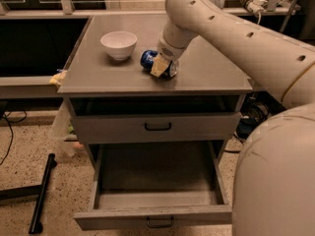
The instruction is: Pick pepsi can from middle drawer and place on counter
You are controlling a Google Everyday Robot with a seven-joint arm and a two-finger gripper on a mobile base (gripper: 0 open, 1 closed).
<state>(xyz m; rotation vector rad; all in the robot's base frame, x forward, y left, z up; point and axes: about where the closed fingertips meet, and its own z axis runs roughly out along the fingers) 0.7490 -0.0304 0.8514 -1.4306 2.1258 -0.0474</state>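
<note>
Item 1: gripper [160, 67], low over the counter [211, 73], set directly against the pepsi can [147, 58]. We cannot tell whether it grips the can or has let go.

Item 2: pepsi can, on the counter near the middle, just right of the white bowl [118, 44] and apart from it. We judge it to lie on its side.

Item 3: middle drawer [152, 215], pulled open below the upper drawer [157, 127].

Hazards, as we judge them:
- A can on its side may roll whenever it is free, into the bowl or towards the counter's front edge
- A lift that snags the can would drag it along
- A sideways retreat could knock it
</note>
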